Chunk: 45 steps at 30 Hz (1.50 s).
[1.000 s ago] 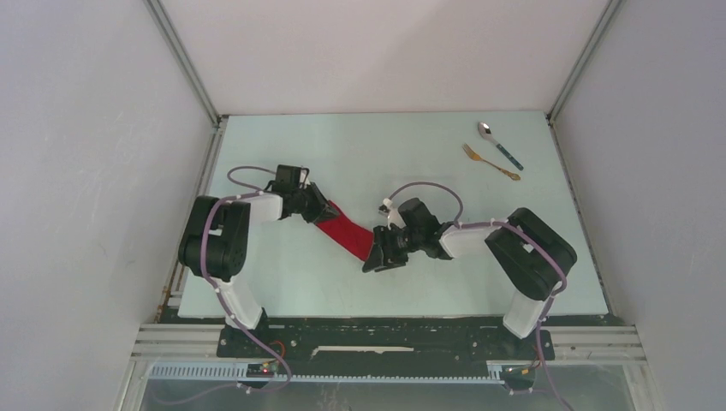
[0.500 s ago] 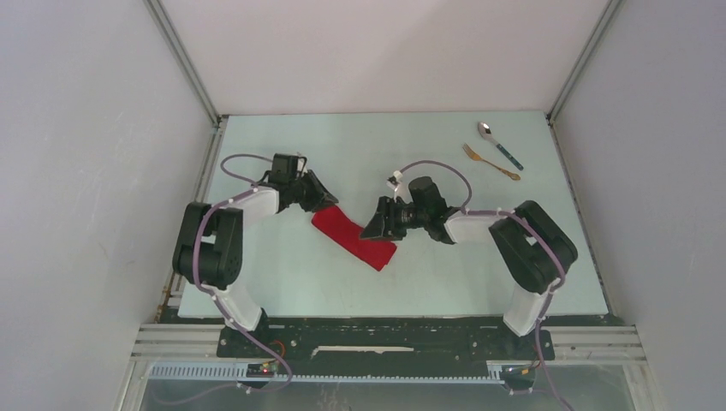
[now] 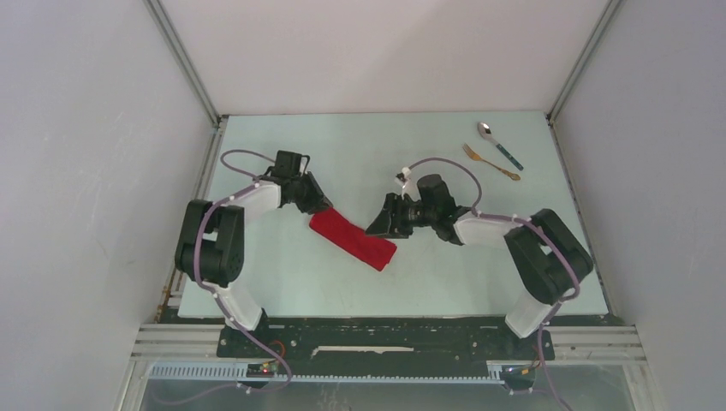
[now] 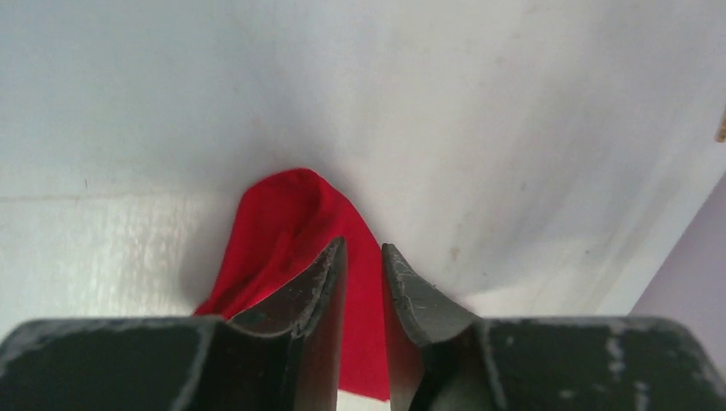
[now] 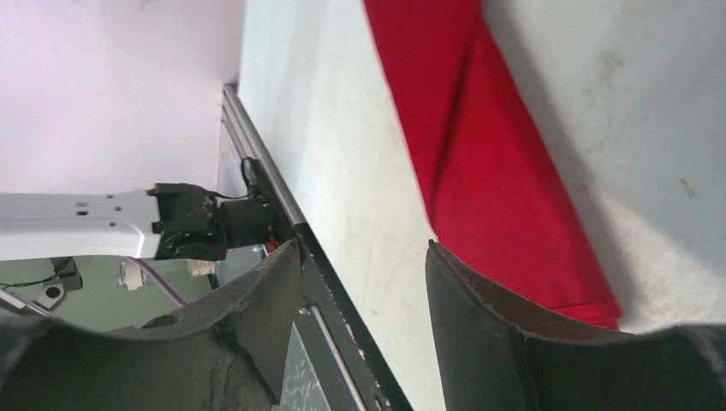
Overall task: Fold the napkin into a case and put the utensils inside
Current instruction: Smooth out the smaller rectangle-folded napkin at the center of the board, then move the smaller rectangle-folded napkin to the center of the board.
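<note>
Napkin (image 3: pixel 353 239), bright red matte cloth, lies as a narrow folded strip midway on the pale bench (image 3: pixel 428 274), slanted so either side can reach an end, I'd guess. Your left gripper (image 4: pixel 362 248) hovers at its left end, jaws a sliver apart, clamping nothing; right gripper (image 5: pixel 361 248) spread wide, empty, by the other end. Far right: teal-handled silver spoon (image 3: pixel 499 143), slim gold fork (image 3: pixel 490 162), nothing blocking them.

No writing, label, brand or number can be read in any view. Small details are too blurred.
</note>
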Each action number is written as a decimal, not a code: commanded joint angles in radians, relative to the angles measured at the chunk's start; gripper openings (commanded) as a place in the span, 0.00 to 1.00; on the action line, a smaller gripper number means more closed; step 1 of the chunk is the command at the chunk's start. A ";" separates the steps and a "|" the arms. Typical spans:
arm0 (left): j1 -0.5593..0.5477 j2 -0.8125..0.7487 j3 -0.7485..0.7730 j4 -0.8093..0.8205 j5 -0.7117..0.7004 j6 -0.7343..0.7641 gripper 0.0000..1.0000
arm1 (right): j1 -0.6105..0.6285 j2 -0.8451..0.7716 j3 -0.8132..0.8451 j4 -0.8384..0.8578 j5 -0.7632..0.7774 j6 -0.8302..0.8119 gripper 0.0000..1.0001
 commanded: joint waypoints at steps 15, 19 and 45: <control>0.005 -0.063 -0.121 -0.032 -0.127 0.008 0.26 | 0.015 0.067 -0.024 -0.049 0.075 -0.131 0.63; 0.005 -0.128 -0.180 -0.048 -0.144 0.016 0.26 | 0.023 0.056 0.018 -0.145 0.077 -0.195 0.63; -0.093 -0.755 -0.752 -0.071 -0.064 -0.277 0.28 | 0.130 -0.160 -0.182 -0.328 0.135 -0.214 0.62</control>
